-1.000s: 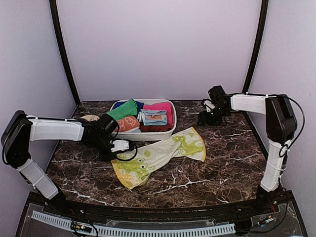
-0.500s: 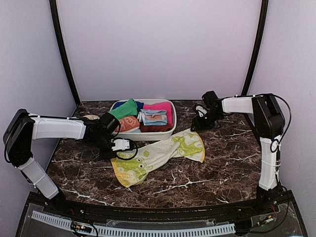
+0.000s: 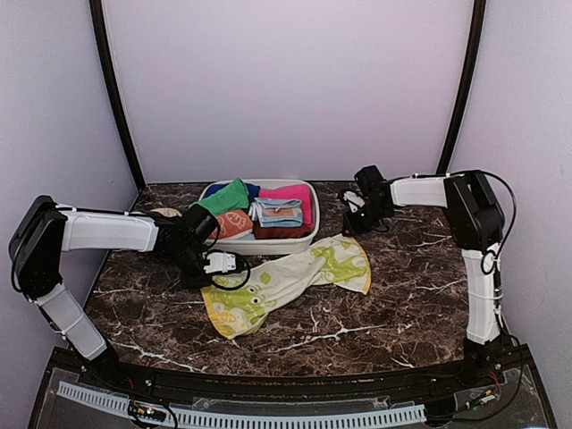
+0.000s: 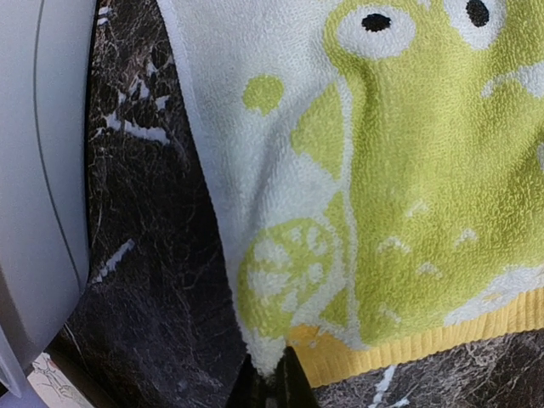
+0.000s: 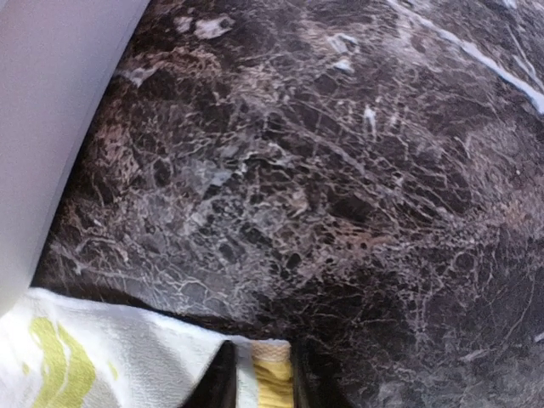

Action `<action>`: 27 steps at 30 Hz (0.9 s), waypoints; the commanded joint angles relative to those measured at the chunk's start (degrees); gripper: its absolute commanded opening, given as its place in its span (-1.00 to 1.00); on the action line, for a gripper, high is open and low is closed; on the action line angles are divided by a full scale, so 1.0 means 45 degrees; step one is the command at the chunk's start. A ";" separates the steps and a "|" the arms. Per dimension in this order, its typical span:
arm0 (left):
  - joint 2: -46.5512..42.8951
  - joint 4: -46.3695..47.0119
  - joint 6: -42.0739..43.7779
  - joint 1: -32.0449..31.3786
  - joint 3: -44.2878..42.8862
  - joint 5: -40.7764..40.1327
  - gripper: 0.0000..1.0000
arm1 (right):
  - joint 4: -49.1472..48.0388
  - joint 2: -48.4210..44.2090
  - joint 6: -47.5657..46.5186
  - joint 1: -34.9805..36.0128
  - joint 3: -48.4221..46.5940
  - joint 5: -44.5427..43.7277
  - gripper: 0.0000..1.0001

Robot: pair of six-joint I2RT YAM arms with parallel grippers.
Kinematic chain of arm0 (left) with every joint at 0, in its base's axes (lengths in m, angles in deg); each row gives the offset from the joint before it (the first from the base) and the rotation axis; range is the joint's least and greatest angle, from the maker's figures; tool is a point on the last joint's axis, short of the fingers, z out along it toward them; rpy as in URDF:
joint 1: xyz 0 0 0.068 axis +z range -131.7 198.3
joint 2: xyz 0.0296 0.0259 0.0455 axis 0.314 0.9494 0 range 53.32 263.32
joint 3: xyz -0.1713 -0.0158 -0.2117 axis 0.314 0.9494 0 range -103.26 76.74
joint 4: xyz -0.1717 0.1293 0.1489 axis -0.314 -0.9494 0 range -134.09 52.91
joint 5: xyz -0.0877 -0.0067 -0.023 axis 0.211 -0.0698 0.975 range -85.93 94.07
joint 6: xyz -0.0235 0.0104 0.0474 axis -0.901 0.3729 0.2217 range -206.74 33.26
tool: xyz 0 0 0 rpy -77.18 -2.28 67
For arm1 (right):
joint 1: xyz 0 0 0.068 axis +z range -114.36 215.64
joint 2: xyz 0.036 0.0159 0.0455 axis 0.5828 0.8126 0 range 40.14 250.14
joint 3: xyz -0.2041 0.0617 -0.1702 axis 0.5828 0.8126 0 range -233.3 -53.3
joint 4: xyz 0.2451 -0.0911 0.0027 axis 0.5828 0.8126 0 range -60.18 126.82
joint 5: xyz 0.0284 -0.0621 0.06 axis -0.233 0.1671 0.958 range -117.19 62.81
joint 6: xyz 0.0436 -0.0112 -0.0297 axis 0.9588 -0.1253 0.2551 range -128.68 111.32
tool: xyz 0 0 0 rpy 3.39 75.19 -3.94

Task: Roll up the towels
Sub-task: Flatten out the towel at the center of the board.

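A cream towel with yellow-green prints lies stretched diagonally on the dark marble table. My left gripper is shut on its left corner; in the left wrist view the white corner beside the yellow hem is pinched between the fingers. My right gripper is closing on the far right corner, whose yellow hem sits between the black fingers. The plain green towel lies in the white bin.
The bin at the back of the table also holds an orange patterned cloth, a pink cloth and blue folded cloths. A small round tan object lies left of the bin. Curved walls close in on both sides.
The right arm swung left and down to the towel's far right corner, and its jaws are closing on that corner. The left gripper has kept its grip and place.
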 commanded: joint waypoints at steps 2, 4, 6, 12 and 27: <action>-0.0051 0.0044 -0.0054 -0.0005 -0.0067 -0.0210 -1.00 | 0.0185 0.0202 0.0000 0.0082 0.0132 0.0035 -1.00; -0.0096 0.0060 -0.0062 -0.0005 -0.0063 -0.0308 -1.00 | 0.0168 -0.0068 0.0051 0.0084 0.0439 0.0021 -1.00; -0.0224 -0.0039 -0.0110 -0.0005 -0.0141 -0.0346 -1.00 | 0.0005 -0.0719 0.0166 0.0083 0.0883 -0.0067 -1.00; -0.1558 -0.1207 -0.0525 -0.0005 -0.0679 0.0015 -1.00 | -0.1390 -0.4599 0.1119 0.0385 0.3928 -0.0002 -1.00; -0.7227 -0.6926 -0.0471 0.0571 -0.1263 0.0988 -1.00 | 0.0380 -1.5224 0.4509 0.3426 0.8472 -0.2317 -1.00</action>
